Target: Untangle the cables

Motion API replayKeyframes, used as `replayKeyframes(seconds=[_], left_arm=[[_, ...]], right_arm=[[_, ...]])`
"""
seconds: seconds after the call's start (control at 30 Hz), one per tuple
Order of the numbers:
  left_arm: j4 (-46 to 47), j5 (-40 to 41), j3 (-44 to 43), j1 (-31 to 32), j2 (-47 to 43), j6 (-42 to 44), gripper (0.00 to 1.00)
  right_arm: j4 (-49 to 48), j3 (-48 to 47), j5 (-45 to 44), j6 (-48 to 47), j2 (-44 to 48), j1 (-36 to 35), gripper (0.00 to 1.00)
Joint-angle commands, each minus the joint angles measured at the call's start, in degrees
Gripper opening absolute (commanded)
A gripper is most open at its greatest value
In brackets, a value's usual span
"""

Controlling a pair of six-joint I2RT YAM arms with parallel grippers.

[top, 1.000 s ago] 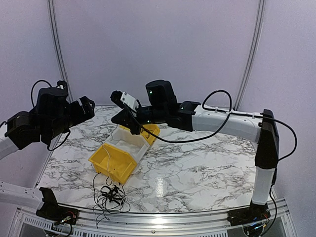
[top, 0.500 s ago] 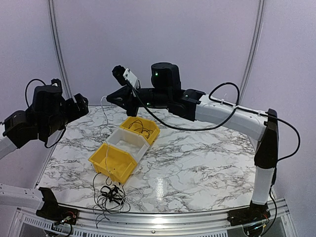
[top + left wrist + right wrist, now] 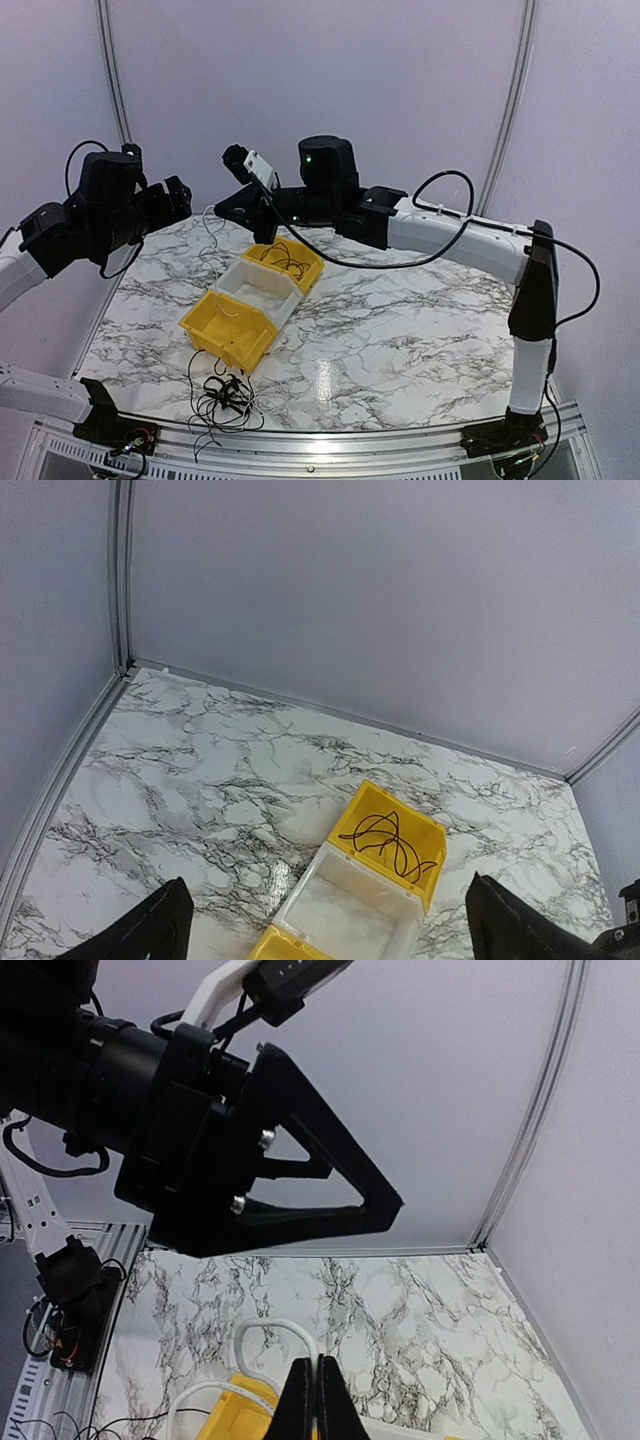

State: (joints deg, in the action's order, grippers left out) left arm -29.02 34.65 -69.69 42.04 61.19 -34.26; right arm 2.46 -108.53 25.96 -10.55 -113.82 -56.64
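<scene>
My right gripper [image 3: 221, 206] is raised above the table's far left, shut on a thin white cable [image 3: 211, 232] that hangs toward the bins. In the right wrist view the shut fingers [image 3: 318, 1392] pinch this white cable [image 3: 276, 1332], which loops just beyond them. My left gripper [image 3: 185, 196] is open and empty, close to the left of the right one; its black body [image 3: 250, 1160] fills the right wrist view. A tangle of black cables [image 3: 225, 395] lies at the table's near edge. One black cable [image 3: 392, 844] lies in the far yellow bin [image 3: 432, 842].
Three bins stand in a diagonal row: far yellow [image 3: 309, 263], white [image 3: 262, 288], near yellow [image 3: 228, 328]. The white bin [image 3: 345, 905] sits to the right of my left gripper [image 3: 335, 925]. Booth walls rise close behind the marble table [image 3: 420, 330].
My right gripper has risen, lifting the white cable. My left gripper has risen and closed in toward it.
</scene>
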Motion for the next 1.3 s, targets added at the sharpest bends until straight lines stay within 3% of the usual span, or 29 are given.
replayKeyframes(seconds=[0.0, 0.3, 0.9, 1.17, 1.27], left_arm=[[0.9, 3.4, 0.6, -0.4, -2.1, 1.3, 0.99], [3.9, 0.9, -1.1, -0.5, -2.7, 7.8, 0.99], [3.8, -1.8, 4.8, -0.6, -6.9, 7.3, 0.99], [3.4, -4.6, 6.5, -0.6, -7.2, 6.4, 0.99], [3.4, -5.6, 7.0, -0.6, -6.8, 6.5, 0.99]], right_arm=[[0.1, -2.2, -1.4, -1.3, -1.5, 0.3, 0.0], [1.4, 3.8, 0.3, -2.4, -5.4, 0.5, 0.0], [3.7, 6.0, -2.6, -4.8, -16.6, -1.8, 0.0], [4.9, 9.1, -6.6, -9.5, -11.7, -2.5, 0.34], [5.8, 14.1, -7.9, -12.8, -6.2, -2.4, 0.39]])
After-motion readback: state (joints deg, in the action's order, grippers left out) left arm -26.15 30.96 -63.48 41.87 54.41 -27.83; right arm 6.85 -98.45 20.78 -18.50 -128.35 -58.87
